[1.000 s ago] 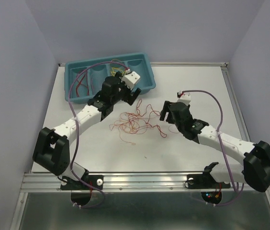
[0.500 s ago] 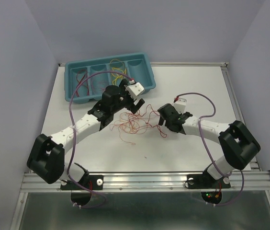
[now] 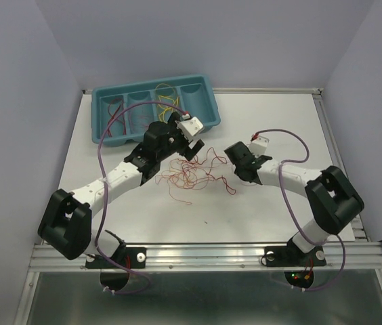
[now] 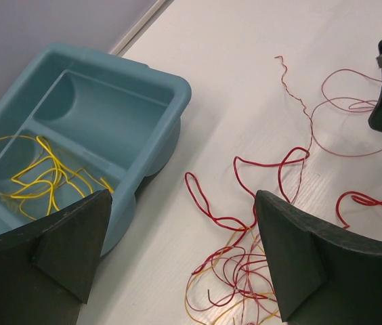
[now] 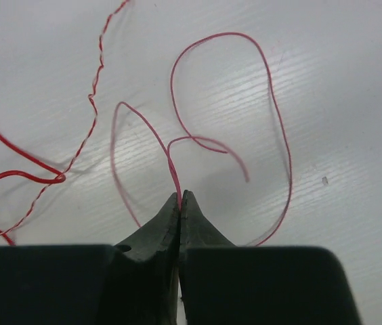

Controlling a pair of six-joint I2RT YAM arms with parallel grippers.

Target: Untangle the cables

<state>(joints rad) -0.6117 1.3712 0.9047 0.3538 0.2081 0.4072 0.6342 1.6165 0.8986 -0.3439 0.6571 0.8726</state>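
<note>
Many hair-thin cables (image 3: 191, 174) overlap mid-counter (image 3: 279, 122), too tangled to count. Two tools: the right tool (image 5: 179, 198) is pressed together, pinching one red strand (image 5: 171, 162); the left tool (image 4: 181, 250) is spread wide over the tangle. One teal tray (image 4: 171, 95) in the far-left corner, partly covered, holds yellow loops (image 4: 42, 169).

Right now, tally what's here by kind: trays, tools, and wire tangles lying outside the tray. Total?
Teal tray: 1
Wire tangle on the table: 1 (strands too fine to count singly)
Tools: 2 (left tool open, right tool shut on a red wire)
Total: 4
</note>
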